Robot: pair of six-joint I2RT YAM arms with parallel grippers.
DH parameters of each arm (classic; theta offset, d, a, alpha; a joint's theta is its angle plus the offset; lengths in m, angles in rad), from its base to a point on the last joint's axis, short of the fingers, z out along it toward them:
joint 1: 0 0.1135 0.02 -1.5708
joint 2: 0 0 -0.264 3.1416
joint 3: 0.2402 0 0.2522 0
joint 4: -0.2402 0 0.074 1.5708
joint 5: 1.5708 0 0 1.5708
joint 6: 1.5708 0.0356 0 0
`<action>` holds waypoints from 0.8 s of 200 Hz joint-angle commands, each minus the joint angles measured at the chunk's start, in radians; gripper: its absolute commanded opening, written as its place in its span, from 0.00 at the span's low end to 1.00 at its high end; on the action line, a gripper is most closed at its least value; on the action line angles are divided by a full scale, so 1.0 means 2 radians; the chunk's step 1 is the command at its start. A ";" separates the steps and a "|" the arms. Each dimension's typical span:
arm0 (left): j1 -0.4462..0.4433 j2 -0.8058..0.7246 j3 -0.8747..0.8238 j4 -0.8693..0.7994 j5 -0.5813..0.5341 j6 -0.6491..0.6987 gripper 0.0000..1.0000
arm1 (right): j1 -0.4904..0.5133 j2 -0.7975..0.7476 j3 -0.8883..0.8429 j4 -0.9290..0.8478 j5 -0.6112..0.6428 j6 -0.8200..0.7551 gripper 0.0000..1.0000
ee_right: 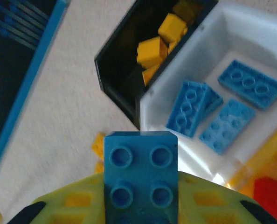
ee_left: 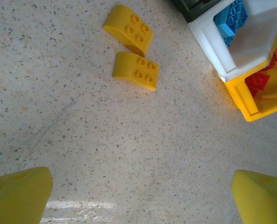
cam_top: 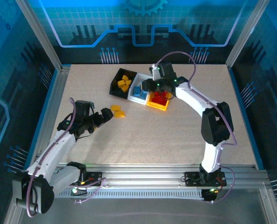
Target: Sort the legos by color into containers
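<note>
Just ahead of the right end effector (ee_right: 141,203), clenched on 1 blue lego (ee_right: 141,163), center over the white bin (ee_right: 152,116) before letting go.

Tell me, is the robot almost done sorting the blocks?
Nearly. Done: yellow bricks sit in the black bin, blue bricks in the white bin, red bricks in the yellow bin. In hand: the right gripper is shut on one blue brick over the bins. Left: two yellow bricks lie on the table, in front of the open left gripper.
</note>
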 commanded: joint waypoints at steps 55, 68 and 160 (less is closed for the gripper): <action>0.005 -0.061 -0.013 -0.025 -0.003 -0.003 0.99 | -0.005 0.133 0.152 0.012 0.078 0.239 0.22; 0.005 -0.067 -0.017 -0.028 -0.005 -0.007 0.99 | -0.004 0.143 0.160 0.015 0.098 0.264 0.22; 0.005 -0.065 -0.022 -0.023 -0.015 -0.012 0.99 | 0.004 0.188 0.180 0.009 0.153 0.348 0.24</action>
